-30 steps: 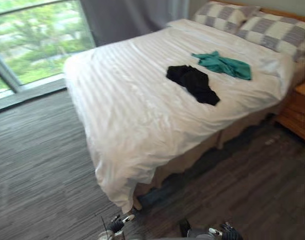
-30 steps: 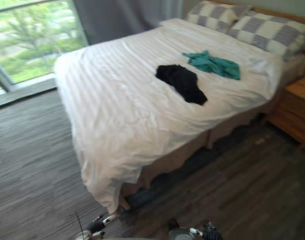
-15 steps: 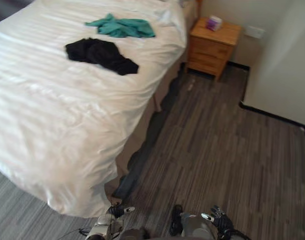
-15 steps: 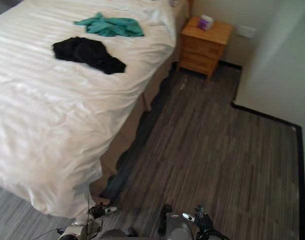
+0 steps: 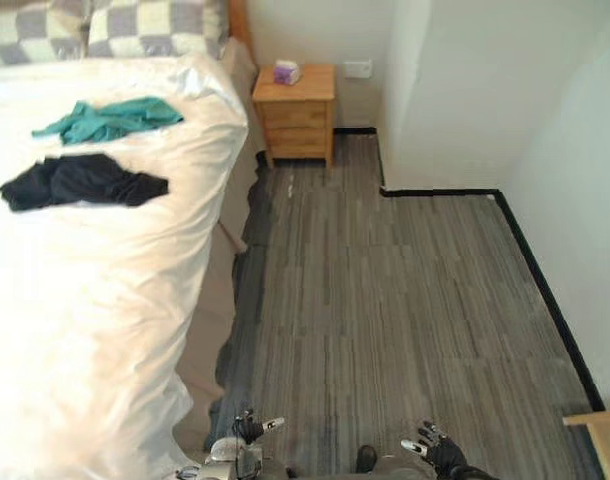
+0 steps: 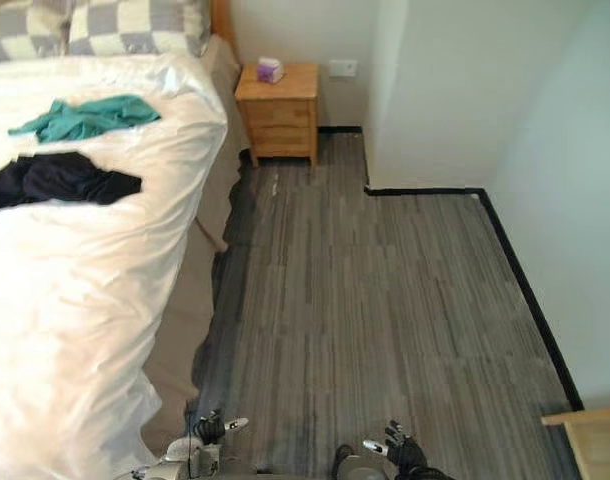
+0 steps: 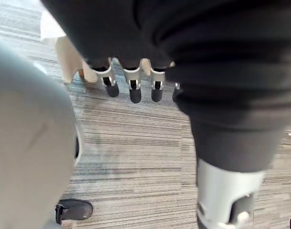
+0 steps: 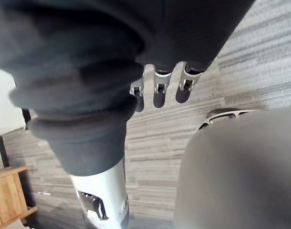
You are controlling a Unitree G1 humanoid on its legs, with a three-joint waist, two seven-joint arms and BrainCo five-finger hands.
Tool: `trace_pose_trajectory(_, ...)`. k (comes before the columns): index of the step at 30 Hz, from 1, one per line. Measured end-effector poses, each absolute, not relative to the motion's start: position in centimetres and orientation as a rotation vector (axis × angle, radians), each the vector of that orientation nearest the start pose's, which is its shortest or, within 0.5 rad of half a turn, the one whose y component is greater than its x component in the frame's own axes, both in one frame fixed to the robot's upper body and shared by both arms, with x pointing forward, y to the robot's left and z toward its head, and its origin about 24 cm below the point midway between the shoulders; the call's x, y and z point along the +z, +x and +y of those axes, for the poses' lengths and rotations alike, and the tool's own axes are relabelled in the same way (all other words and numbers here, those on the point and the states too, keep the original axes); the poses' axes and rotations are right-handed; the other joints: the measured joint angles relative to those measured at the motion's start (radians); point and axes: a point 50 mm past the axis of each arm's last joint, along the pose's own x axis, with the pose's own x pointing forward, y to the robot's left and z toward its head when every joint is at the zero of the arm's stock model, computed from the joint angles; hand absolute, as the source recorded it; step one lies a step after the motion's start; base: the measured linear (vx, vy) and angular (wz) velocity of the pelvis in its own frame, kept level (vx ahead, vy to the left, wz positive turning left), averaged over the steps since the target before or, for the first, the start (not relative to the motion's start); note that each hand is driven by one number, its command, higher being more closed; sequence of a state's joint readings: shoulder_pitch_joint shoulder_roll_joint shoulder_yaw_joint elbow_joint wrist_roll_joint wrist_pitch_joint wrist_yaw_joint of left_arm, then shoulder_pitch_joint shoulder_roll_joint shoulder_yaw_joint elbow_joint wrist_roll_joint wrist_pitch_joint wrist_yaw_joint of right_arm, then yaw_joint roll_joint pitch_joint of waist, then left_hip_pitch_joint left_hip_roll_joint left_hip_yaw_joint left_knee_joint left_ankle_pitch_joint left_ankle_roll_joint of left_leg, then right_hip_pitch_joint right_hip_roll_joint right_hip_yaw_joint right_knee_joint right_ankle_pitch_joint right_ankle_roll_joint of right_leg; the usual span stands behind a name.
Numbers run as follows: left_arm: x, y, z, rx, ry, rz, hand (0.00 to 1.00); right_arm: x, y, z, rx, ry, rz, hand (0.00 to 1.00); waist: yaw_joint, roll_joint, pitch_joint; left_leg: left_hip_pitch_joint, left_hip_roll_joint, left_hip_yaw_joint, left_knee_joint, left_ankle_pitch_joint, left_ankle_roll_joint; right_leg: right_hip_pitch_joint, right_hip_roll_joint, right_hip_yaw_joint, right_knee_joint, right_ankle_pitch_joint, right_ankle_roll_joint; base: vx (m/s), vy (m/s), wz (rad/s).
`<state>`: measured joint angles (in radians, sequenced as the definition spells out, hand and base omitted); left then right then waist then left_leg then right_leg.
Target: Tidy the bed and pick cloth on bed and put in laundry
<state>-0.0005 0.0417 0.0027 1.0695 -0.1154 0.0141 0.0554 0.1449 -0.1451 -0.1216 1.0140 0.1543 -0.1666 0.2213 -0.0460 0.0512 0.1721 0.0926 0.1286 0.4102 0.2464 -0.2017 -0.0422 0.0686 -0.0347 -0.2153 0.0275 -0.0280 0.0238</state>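
Observation:
A black cloth [image 5: 80, 180] lies crumpled on the white duvet of the bed [image 5: 105, 320], with a teal cloth [image 5: 105, 118] just beyond it toward the pillows. Both lie far from my hands. My left hand [image 5: 247, 430] hangs low near the bed's foot corner. In the left wrist view its fingers [image 7: 131, 86] are relaxed over the floor and hold nothing. My right hand [image 5: 435, 455] hangs low over the floor as well, and its fingers [image 8: 160, 88] are loose and empty.
Checked pillows [image 5: 150, 25] lie at the head of the bed. A wooden nightstand [image 5: 297, 110] with a small purple box [image 5: 285, 72] stands beside it. A white wall corner [image 5: 435, 120] juts out at right. A wooden furniture corner [image 5: 600, 440] shows at lower right. Grey striped floor [image 5: 385, 300] runs alongside the bed.
The camera has swung to the right, so the bed now sits at the picture's left and the wall and floor have come in. The cloths lie unmoved on the bed. Both hands stay low.

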Motion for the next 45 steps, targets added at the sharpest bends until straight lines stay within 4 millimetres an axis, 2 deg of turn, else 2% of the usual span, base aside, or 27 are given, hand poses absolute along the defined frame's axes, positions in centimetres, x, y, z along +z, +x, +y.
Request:
trace_pose_trajectory(2,-15.7,12.6,16.6,0.119,-0.032,1.069,0.00,-15.3,8.5,-21.8,-0.116,0.158,0.959,0.00,-0.001,0.010,-0.006,0.013,-0.012,-0.001,-0.058,0.000,0.000,0.002,0.003,-0.008,-0.034,0.027,0.000,-0.07,0.109,0.03)
trace_pose_trajectory(3,-15.7,12.8,16.5,0.104,-0.025,1.065,0.00,-15.4,8.1,-21.8,-0.134,0.172,0.970,0.00,0.002,-0.005,0.000,0.022,-0.021,-0.014,-0.088,0.001,0.001,0.007,0.003,-0.022,-0.056,0.045,-0.003,-0.05,0.067,0.19)
trace_pose_trajectory(4,-16.1,11.4,18.5,0.165,0.064,1.146,0.00,-15.8,8.0,-20.5,-0.152,0.226,0.975,0.00,0.004,-0.064,0.024,0.078,-0.099,-0.129,-0.205,0.049,-0.025,0.066,-0.038,-0.088,-0.133,0.096,0.025,-0.01,0.026,0.13)
trace_pose_trajectory(11,-16.1,11.2,18.6,0.175,0.049,1.150,0.00,-15.8,7.9,-20.6,-0.159,0.230,0.974,0.00,0.003,-0.063,0.024,0.078,-0.100,-0.128,-0.205,0.049,-0.025,0.065,-0.038,-0.086,-0.132,0.096,0.025,0.00,0.000,0.00)
trace_pose_trajectory(18,-16.3,10.2,19.6,0.290,-0.130,1.164,0.00,-15.9,7.6,-21.2,-0.234,0.301,0.983,0.00,0.002,-0.046,0.034,0.074,-0.092,-0.092,-0.202,0.042,-0.019,0.048,-0.026,-0.058,-0.126,0.090,0.018,-0.01,-0.008,-0.10)
trace_pose_trajectory(19,-16.3,10.2,19.6,0.292,-0.143,1.165,0.00,-15.8,7.7,-21.4,-0.237,0.303,0.983,0.00,0.002,-0.036,0.041,0.057,-0.076,-0.074,-0.168,0.020,-0.008,0.035,-0.017,-0.050,-0.097,0.068,0.002,-0.02,-0.040,-0.30)
trace_pose_trajectory(20,-16.2,10.2,19.6,0.299,-0.163,1.160,0.00,-15.8,7.8,-21.5,-0.241,0.306,0.984,0.00,0.003,-0.029,0.046,0.038,-0.062,-0.062,-0.131,0.001,-0.018,0.017,-0.014,-0.041,-0.063,0.044,-0.001,-0.03,-0.063,-0.36)
trace_pose_trajectory(21,-16.1,10.2,19.6,0.295,-0.183,1.145,0.00,-15.7,7.9,-21.7,-0.246,0.318,0.987,0.00,0.006,-0.018,0.053,-0.009,-0.023,-0.033,0.000,-0.039,-0.077,-0.028,-0.014,-0.029,0.030,-0.013,-0.014,0.00,-0.049,-0.26)
trace_pose_trajectory(22,-16.1,10.3,19.8,0.296,-0.185,1.137,0.00,-15.8,7.9,-21.6,-0.246,0.322,0.989,0.00,0.002,-0.032,0.054,-0.042,-0.004,-0.021,0.086,-0.040,-0.078,-0.039,-0.023,-0.026,0.064,-0.031,-0.010,-0.02,-0.067,-0.18)
trace_pose_trajectory(24,-15.8,10.8,19.6,0.310,-0.221,1.104,0.00,-15.6,7.7,-22.3,-0.264,0.327,0.974,0.00,0.004,-0.005,0.073,-0.157,0.085,-0.019,0.418,-0.017,-0.081,-0.050,-0.023,-0.008,0.157,-0.101,-0.019,0.01,-0.049,-0.07)
trace_pose_trajectory(25,-15.7,10.9,19.4,0.317,-0.241,1.095,0.00,-15.4,7.8,-22.7,-0.266,0.325,0.963,0.00,0.007,0.013,0.085,-0.194,0.105,-0.045,0.529,0.027,-0.082,-0.038,-0.020,0.003,0.186,-0.122,-0.032,0.10,-0.036,-0.20)
trace_pose_trajectory(26,-15.7,10.9,19.1,0.316,-0.268,1.088,0.00,-15.2,8.4,-22.7,-0.255,0.333,0.934,0.00,0.009,0.014,0.098,-0.239,0.089,-0.087,0.597,0.012,-0.085,-0.019,-0.029,0.027,0.209,-0.145,-0.041,0.19,-0.007,-0.28)
trace_pose_trajectory(27,-15.7,11.0,19.0,0.310,-0.276,1.086,0.00,-15.0,8.8,-22.9,-0.244,0.333,0.916,0.00,0.006,0.019,0.100,-0.255,0.052,-0.105,0.569,-0.029,-0.081,-0.014,-0.045,0.045,0.222,-0.157,-0.044,0.17,0.019,-0.35)
trace_pose_trajectory(28,-15.7,11.0,19.0,0.307,-0.277,1.082,0.00,-14.9,8.8,-23.0,-0.242,0.339,0.913,0.00,0.008,0.019,0.101,-0.266,0.030,-0.106,0.532,-0.038,-0.068,-0.012,-0.055,0.058,0.225,-0.162,-0.045,0.17,0.041,-0.49)
trace_pose_trajectory(30,-15.5,11.3,18.9,0.287,-0.275,1.065,0.00,-14.8,9.6,-22.7,-0.222,0.355,0.891,0.00,0.015,0.017,0.103,-0.297,-0.038,-0.099,0.294,-0.027,-0.069,0.006,-0.078,0.097,0.221,-0.179,-0.032,0.16,0.058,-0.55)
trace_pose_trajectory(32,-15.5,11.3,18.9,0.285,-0.276,1.052,0.00,-14.9,9.1,-22.5,-0.218,0.366,0.901,0.00,0.021,0.020,0.103,-0.302,-0.037,-0.099,0.116,0.017,-0.077,0.027,-0.069,0.109,0.214,-0.201,-0.018,0.24,0.131,-0.40)
trace_pose_trajectory(33,-15.4,11.4,19.1,0.294,-0.274,1.041,0.00,-15.1,8.6,-22.5,-0.212,0.366,0.914,0.00,0.024,0.020,0.103,-0.301,-0.022,-0.088,0.061,0.033,-0.060,0.050,-0.061,0.116,0.213,-0.226,-0.004,0.32,0.202,-0.36)
trace_pose_trajectory(34,-15.4,11.4,19.2,0.301,-0.278,1.037,0.00,-15.1,8.4,-22.4,-0.208,0.363,0.922,0.00,0.029,0.017,0.101,-0.306,-0.016,-0.077,0.073,0.058,-0.027,0.061,-0.060,0.124,0.212,-0.239,0.003,0.43,0.261,-0.36)
trace_pose_trajectory(35,-15.4,11.3,19.4,0.313,-0.281,1.033,0.00,-15.3,7.8,-22.4,-0.202,0.351,0.945,0.00,0.035,0.001,0.093,-0.311,-0.015,-0.060,0.111,0.080,0.016,0.078,-0.071,0.136,0.205,-0.263,0.010,0.42,0.279,-0.30)
trace_pose_trajectory(37,-15.3,11.2,20.0,0.328,-0.275,1.032,0.00,-15.5,7.4,-22.2,-0.204,0.354,0.961,0.00,0.035,-0.034,0.068,-0.341,-0.037,-0.037,0.186,0.042,0.090,0.084,-0.110,0.137,0.204,-0.307,0.023,0.47,0.289,-0.23)
trace_pose_trajectory(38,-15.3,11.3,20.4,0.331,-0.262,1.034,0.00,-15.7,6.8,-22.0,-0.216,0.364,0.976,0.00,0.039,-0.064,0.040,-0.331,-0.072,-0.024,0.189,0.007,0.125,0.042,-0.149,0.133,0.333,-0.322,0.057,0.54,0.236,-0.10)
trace_pose_trajectory(39,-15.3,11.3,20.8,0.329,-0.238,1.043,0.00,-15.7,7.4,-21.4,-0.203,0.377,0.964,0.00,0.033,-0.088,0.038,-0.317,-0.103,-0.022,0.183,-0.020,0.135,-0.062,-0.189,0.131,0.575,-0.298,0.080,0.54,0.219,0.02)
trace_pose_trajectory(40,-15.3,11.2,21.1,0.327,-0.225,1.046,0.00,-15.7,7.4,-21.0,-0.201,0.387,0.961,0.00,0.027,-0.095,0.040,-0.300,-0.117,-0.028,0.176,-0.031,0.139,-0.108,-0.207,0.134,0.687,-0.256,0.090,0.52,0.208,0.37)
trace_pose_trajectory(41,-15.3,11.1,21.2,0.318,-0.204,1.053,0.00,-15.8,7.3,-20.6,-0.215,0.409,0.949,0.00,0.019,-0.105,0.043,-0.248,-0.143,-0.052,0.162,-0.050,0.149,-0.175,-0.235,0.128,0.877,-0.201,0.106,0.53,0.173,0.60)
trace_pose_trajectory(42,-15.5,10.8,21.2,0.305,-0.189,1.069,0.00,-15.7,7.5,-20.7,-0.213,0.405,0.939,0.00,0.011,-0.103,0.046,-0.172,-0.154,-0.073,0.135,-0.063,0.158,-0.190,-0.237,0.105,0.976,-0.207,0.102,0.66,0.158,0.62)
trace_pose_trajectory(44,-15.6,10.5,21.0,0.282,-0.170,1.081,0.00,-15.6,7.8,-20.8,-0.210,0.400,0.930,0.00,0.011,-0.079,0.055,-0.075,-0.157,-0.111,0.078,-0.063,0.158,-0.200,-0.215,0.059,0.973,-0.241,0.092,0.54,0.078,0.45)
trace_pose_trajectory(45,-15.6,10.5,20.8,0.267,-0.160,1.084,0.00,-15.6,7.8,-20.8,-0.219,0.415,0.919,0.00,0.010,-0.065,0.055,-0.014,-0.144,-0.143,0.034,-0.062,0.156,-0.211,-0.179,0.005,0.902,-0.269,0.071,0.50,0.027,0.61)
